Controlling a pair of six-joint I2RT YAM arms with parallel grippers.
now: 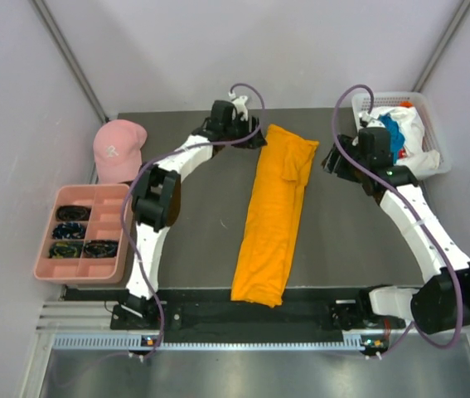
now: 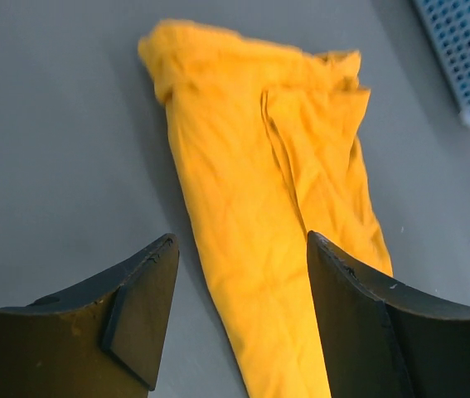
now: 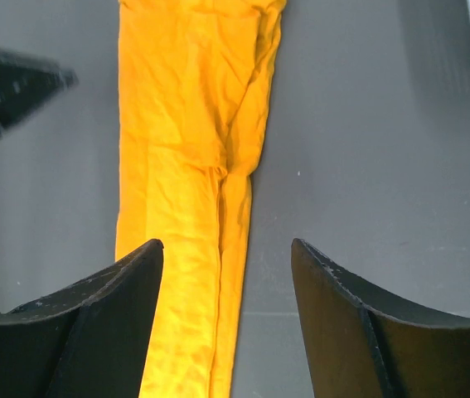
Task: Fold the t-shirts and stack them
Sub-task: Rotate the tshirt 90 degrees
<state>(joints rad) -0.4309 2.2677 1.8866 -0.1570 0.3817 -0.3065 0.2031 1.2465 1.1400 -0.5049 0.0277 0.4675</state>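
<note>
Top external: orange t-shirt, white-logoed cap

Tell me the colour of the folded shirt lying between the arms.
The shirt is plain bright orange-yellow, seen best in the top external view.

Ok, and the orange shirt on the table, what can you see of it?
The orange shirt is soft, plain, bright orange-yellow cloth, folded lengthwise into a long narrow strip. It lies flat on the dark table, slightly slanted, wider end far, narrower end reaching the near edge. A folded-in sleeve and light creases show near the far end. The left gripper and right gripper stand open near that end, gripping nothing.
</note>
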